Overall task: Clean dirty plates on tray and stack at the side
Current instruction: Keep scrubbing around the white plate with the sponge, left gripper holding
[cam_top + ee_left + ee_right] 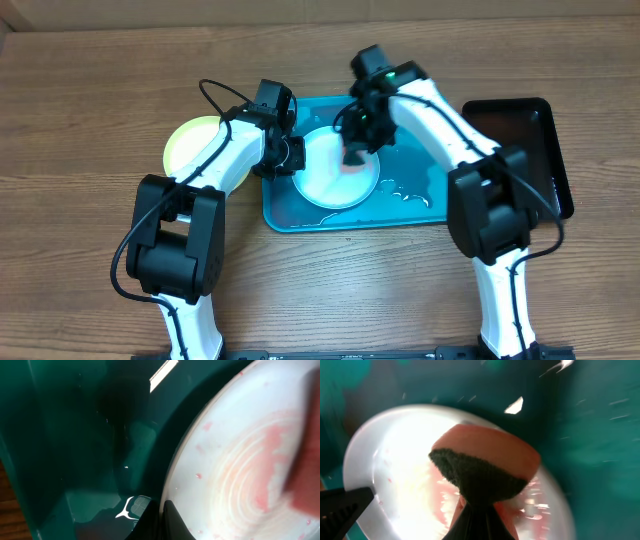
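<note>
Soft sponge clamped in right gripper rests on plate, likely light, stiff, slick; left gripper pinches its rim.

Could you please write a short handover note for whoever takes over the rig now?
Left gripper: shut on the rim of the white plate on the blue tray.
Right gripper: shut on a sponge pressed on that plate.
Done: one pale yellow plate sits on the table left of the tray.
Left: the white plate shows red smears; finish wiping, then stack it. No third plate in view.
</note>
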Robot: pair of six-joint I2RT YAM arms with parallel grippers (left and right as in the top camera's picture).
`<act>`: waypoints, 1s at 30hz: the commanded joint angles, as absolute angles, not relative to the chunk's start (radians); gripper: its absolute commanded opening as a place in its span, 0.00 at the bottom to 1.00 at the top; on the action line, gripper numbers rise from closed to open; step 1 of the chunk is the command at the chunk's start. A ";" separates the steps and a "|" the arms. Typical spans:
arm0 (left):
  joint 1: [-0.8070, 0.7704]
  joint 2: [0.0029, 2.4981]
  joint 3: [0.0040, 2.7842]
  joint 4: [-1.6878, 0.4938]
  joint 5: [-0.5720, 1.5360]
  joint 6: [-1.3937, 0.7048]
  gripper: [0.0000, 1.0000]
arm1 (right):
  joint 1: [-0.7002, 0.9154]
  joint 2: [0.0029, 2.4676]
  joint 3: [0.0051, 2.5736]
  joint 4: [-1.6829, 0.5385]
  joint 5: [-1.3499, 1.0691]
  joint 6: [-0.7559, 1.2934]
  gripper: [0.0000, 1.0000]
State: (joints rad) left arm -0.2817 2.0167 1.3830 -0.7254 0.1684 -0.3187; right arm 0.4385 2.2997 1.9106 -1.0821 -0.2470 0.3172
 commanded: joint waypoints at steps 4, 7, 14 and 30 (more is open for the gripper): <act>-0.285 2.034 1.390 -0.726 0.157 -0.310 0.04 | 0.512 2.317 1.858 -1.056 -0.248 0.349 0.04; -0.285 2.034 1.390 -0.726 0.157 -0.310 0.04 | 0.544 2.317 1.839 -1.059 -0.257 0.348 0.04; -0.285 2.034 1.390 -0.727 0.157 -0.310 0.04 | 0.548 2.305 1.874 -1.124 -0.450 0.347 0.04; -0.285 2.034 1.390 -0.728 0.157 -0.310 0.04 | 0.444 2.284 1.901 -1.238 -0.063 0.402 0.04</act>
State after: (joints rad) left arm -0.2817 2.0209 1.3827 -0.7296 0.1627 -0.3187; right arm 0.4782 2.3096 1.8793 -1.2587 -0.2131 0.3721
